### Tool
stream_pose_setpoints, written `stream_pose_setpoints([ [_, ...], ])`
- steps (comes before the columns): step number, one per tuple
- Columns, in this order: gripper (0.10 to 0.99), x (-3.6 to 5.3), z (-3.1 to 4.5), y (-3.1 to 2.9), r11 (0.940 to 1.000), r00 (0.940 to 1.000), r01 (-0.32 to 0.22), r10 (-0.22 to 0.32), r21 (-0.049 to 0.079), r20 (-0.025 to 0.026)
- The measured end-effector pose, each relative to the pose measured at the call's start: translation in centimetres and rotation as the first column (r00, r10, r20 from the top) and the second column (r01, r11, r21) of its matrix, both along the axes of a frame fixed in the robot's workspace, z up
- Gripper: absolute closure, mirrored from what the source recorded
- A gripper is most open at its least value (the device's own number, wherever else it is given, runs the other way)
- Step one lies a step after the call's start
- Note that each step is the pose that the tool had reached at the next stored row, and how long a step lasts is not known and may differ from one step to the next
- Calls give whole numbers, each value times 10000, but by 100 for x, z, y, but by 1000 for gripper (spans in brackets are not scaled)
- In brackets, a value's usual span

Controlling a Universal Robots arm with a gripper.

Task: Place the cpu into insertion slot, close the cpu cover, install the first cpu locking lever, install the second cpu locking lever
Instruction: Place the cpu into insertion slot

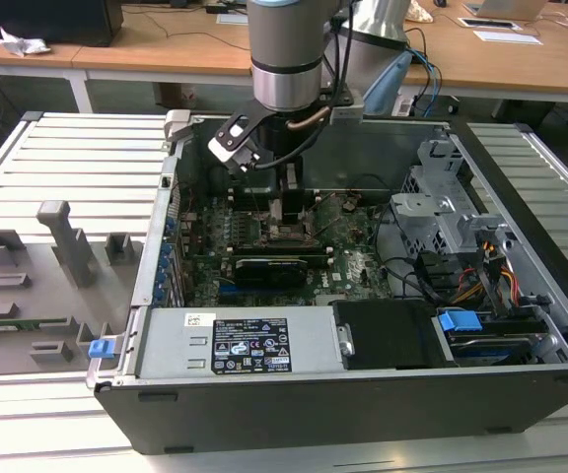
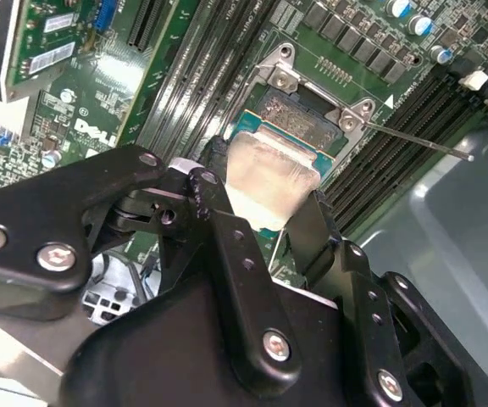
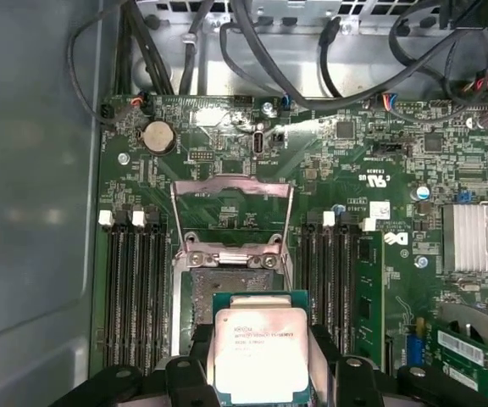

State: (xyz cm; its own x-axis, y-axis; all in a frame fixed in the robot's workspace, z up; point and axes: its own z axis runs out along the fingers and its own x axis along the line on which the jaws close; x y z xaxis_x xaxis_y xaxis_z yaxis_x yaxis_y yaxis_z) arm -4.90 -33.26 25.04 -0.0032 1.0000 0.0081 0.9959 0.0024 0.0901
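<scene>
Jaws clamped on the cpu [image 3: 259, 352], one finger on each of two opposite edges; pale metal top faces up in both wrist views. Chip sits over the near part of the insertion slot [image 3: 219, 292]; can't tell if it's touching. Rest of the dark socket is exposed past the chip. The cpu cover [image 3: 231, 181] is swung up off the slot, standing at its far side. Thin metal lever [image 2: 413, 140] sticks out free beside the socket. Memory slots [image 3: 134, 288] flank the socket on the green motherboard [image 3: 312, 153]. In the exterior view the arm [image 1: 284, 49] reaches straight down into the open computer case [image 1: 363, 414], which lies on the slatted tabletop [image 1: 67, 158].
</scene>
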Motion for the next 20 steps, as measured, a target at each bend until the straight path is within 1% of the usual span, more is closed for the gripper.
stream_pose_setpoints([
  [2,557,-1,-28,13,10000,10000,2,-2,-28,0],
  [6,557,-6,-119,19,10000,10000,2,-2,-25,0],
  [13,557,-7,-202,40,9999,9999,124,-124,-24,0],
  [16,557,-7,-236,48,9995,9995,310,-310,-25,-1],
  [18,557,-7,-255,51,9995,9995,312,-312,-25,0],
  [20,557,-9,-290,54,9995,9995,311,-311,-25,0],
])
